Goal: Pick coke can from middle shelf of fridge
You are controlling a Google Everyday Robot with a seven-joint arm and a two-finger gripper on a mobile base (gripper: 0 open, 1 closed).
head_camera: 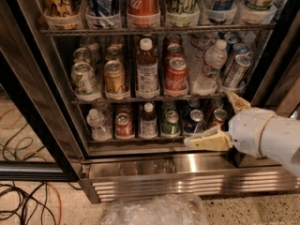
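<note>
Reading Coca-Cola script on the upright coke can [176, 77], top toward 12 o'clock, I see my gripper [209, 119] at its 5 o'clock, spread wide, empty.

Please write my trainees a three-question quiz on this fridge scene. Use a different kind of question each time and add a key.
1. True or false: the gripper is shut on the coke can.
2. Where is the gripper? A) high on the left; B) low on the right, in front of the bottom rack; C) dead centre.
3. Fill the gap: on the middle shelf, the thing right beside the coke can, on its left in the picture, is a ____.

Key
1. False: it is open and holds nothing.
2. B.
3. Bottle, with a white cap.
</note>
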